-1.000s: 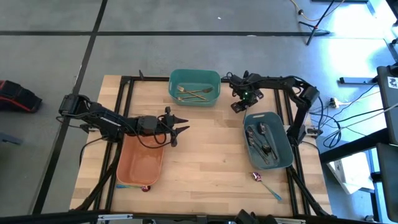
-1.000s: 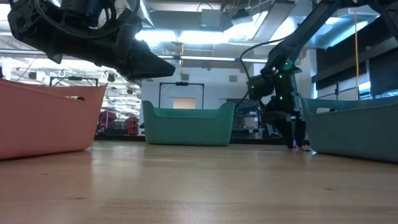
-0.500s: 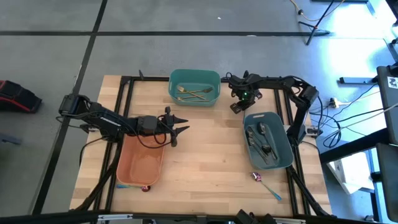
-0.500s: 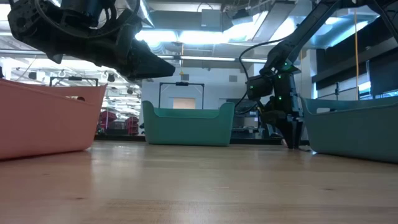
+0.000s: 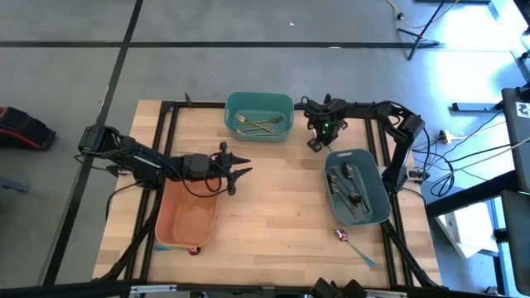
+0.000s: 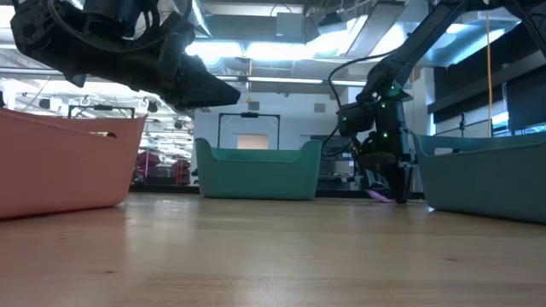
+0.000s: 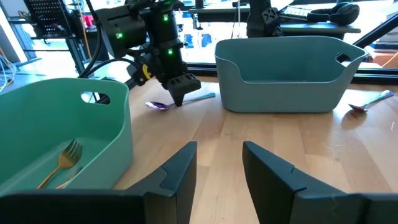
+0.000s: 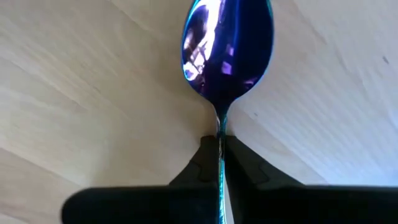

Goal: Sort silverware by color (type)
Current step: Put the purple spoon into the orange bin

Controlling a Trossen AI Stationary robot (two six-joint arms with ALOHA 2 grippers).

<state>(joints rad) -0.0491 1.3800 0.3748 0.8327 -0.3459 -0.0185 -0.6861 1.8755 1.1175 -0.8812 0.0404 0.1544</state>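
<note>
Right gripper [image 8: 219,155]: pinched on the purple spoon [image 8: 227,50], by its neck.
Spoon: on the table, between teal bin [image 5: 259,115] and grey bin [image 5: 357,187].
Left gripper [image 7: 217,168]: open, over the orange bin [image 5: 188,216].

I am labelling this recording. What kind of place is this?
Probably a robotics lab or workshop: a wooden table in a black frame on a concrete floor, ceiling ducts, and headphones on a desk behind.
</note>
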